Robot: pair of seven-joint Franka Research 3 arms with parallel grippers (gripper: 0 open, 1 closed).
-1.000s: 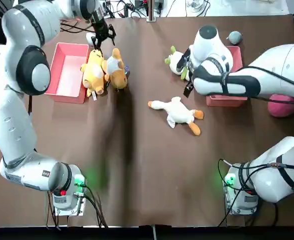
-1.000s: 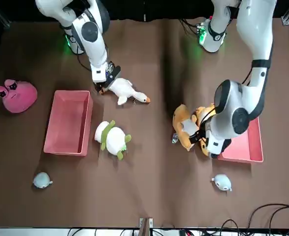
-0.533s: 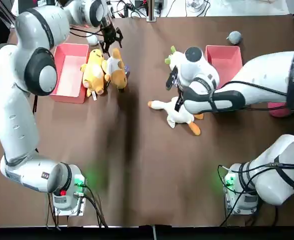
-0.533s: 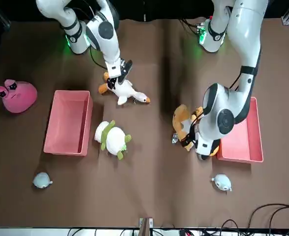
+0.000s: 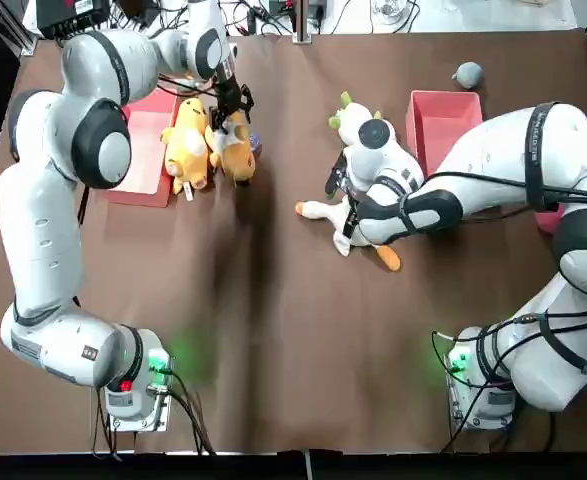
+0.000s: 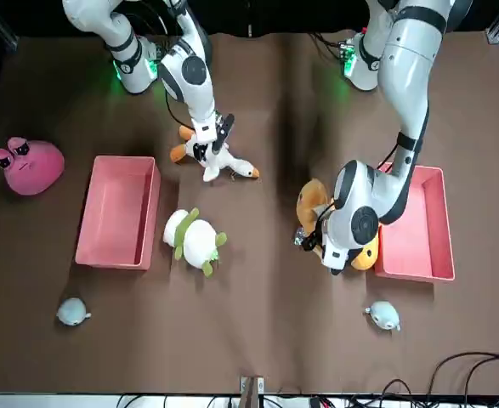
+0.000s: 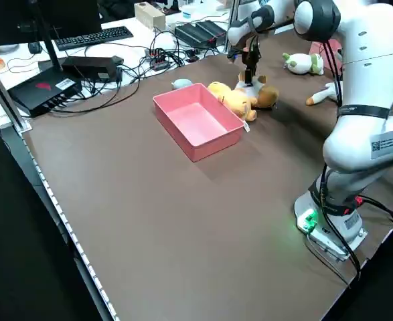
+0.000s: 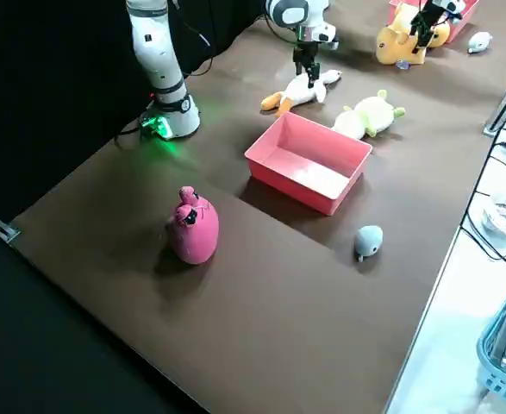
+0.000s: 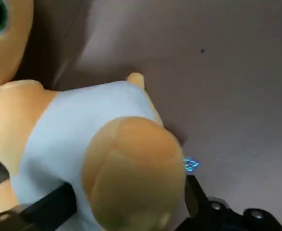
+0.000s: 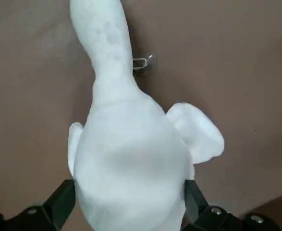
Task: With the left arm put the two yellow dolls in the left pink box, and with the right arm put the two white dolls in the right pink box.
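**Grippers straddling one doll each, neither clamped yet**

Dolls first, from my left. My left gripper (image 5: 230,103) is down on the orange doll (image 5: 235,146), beside the left box (image 5: 123,185). In the left wrist view one finger (image 9: 49,209) shows over its blue-shirted body and the other beyond its orange rounded end, spread wide and not squeezing. So the doll's rounded end sits straight under me, between the fingers, and the box is just past the yellow doll (image 5: 186,145) that lies touching it. That yellow one is nearest the box wall.

Further right, my right gripper (image 5: 345,200) is over the goose (image 5: 358,228) mid-bench. Its long axis runs from neck to orange feet, and my fingers (image 10: 59,202) stand across the body, parted, one at each flank. The right box (image 5: 441,125) lies beyond it, away from my base. The green-eared white doll (image 5: 351,122) waits beyond the goose, left of the box, apart from both.

Both boxes look empty, so I judge nothing is placed yet. I can read no label or writing on anything.
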